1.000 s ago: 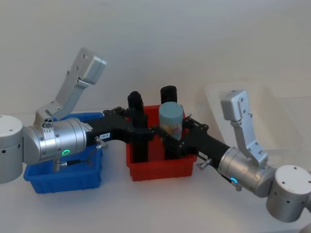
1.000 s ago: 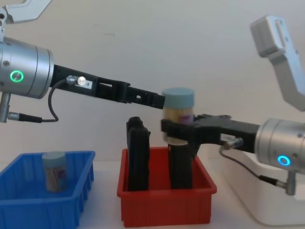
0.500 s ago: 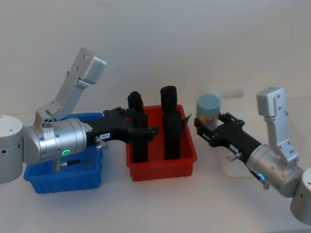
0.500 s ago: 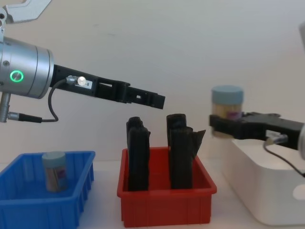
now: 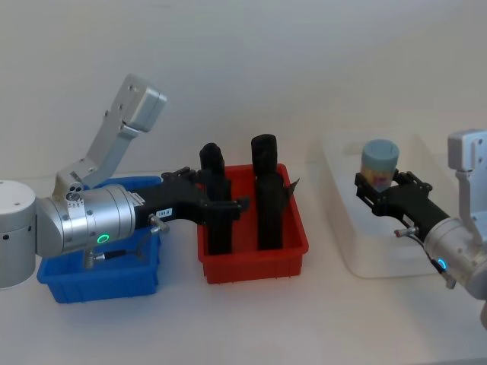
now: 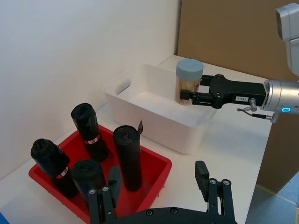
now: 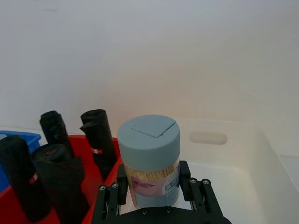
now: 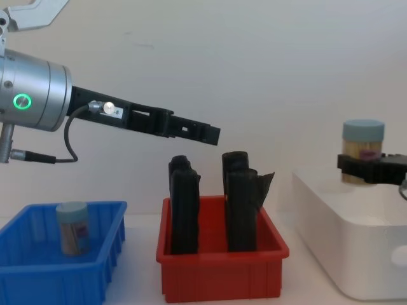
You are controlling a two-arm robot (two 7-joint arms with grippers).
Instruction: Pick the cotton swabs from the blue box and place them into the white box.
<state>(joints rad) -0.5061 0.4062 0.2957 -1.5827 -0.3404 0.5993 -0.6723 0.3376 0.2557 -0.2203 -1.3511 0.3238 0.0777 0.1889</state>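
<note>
Right gripper (image 5: 378, 185) pinches an upright swab jar (image 5: 380, 161) by its body, in the air above the white box (image 5: 342, 247). Left gripper (image 6: 156, 198) hangs over the red bin (image 5: 251, 266), jaws spread and empty. Another jar (image 8: 72, 227) stands in the blue box (image 8: 108, 254). Let go from this height, the held jar would likely bounce and topple

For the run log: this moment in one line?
right gripper: shut on clear blue-lidded cotton-swab jar, above white plastic tub | left gripper: open, above red plastic bin
</note>
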